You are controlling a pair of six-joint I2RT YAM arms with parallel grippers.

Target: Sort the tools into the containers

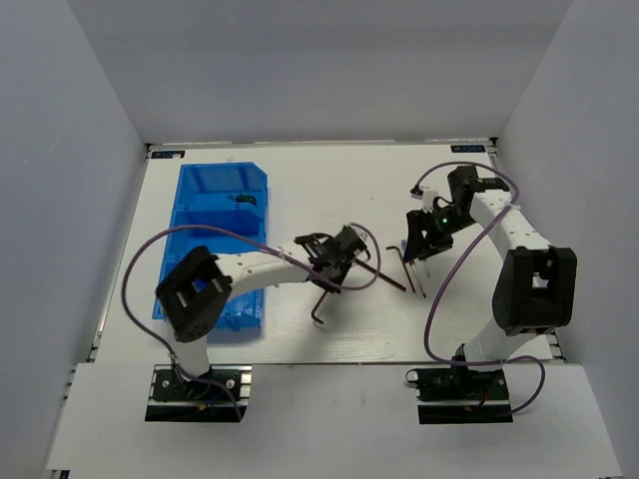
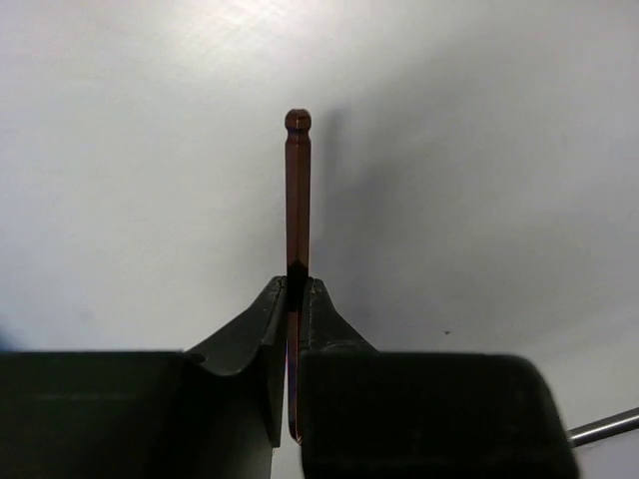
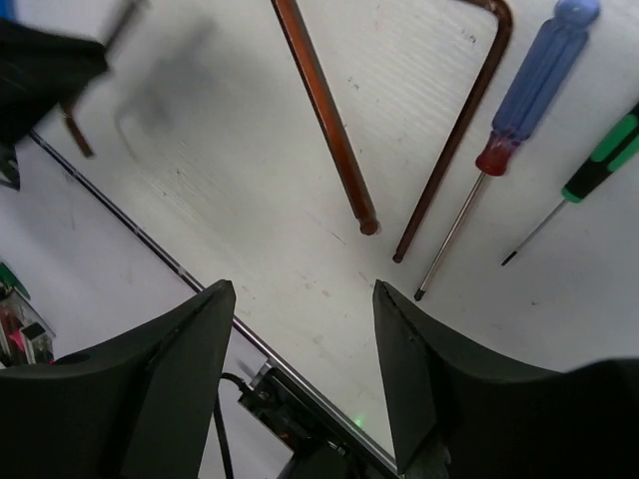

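My left gripper (image 1: 344, 251) is shut on a dark reddish hex key (image 1: 384, 276) and holds it near the table's middle. In the left wrist view the key (image 2: 298, 190) sticks straight out of the closed jaws (image 2: 297, 284), ball end forward. My right gripper (image 1: 424, 238) is open and empty (image 3: 302, 289), just above the table. Beyond it lie a second hex key's ball end (image 3: 324, 110), a third hex key (image 3: 459, 130), a blue-handled screwdriver (image 3: 539, 70) and a green-handled one (image 3: 604, 155). The blue bin (image 1: 190, 239) stands at the left, with a small green-handled tool (image 1: 245, 200) in a far compartment.
Purple cables loop along both arms (image 1: 444, 289). A metal rail (image 3: 130, 215) at the table's edge shows in the right wrist view. A thin metal shaft (image 2: 604, 427) shows at the lower right of the left wrist view. White walls close the table in at the back and sides.
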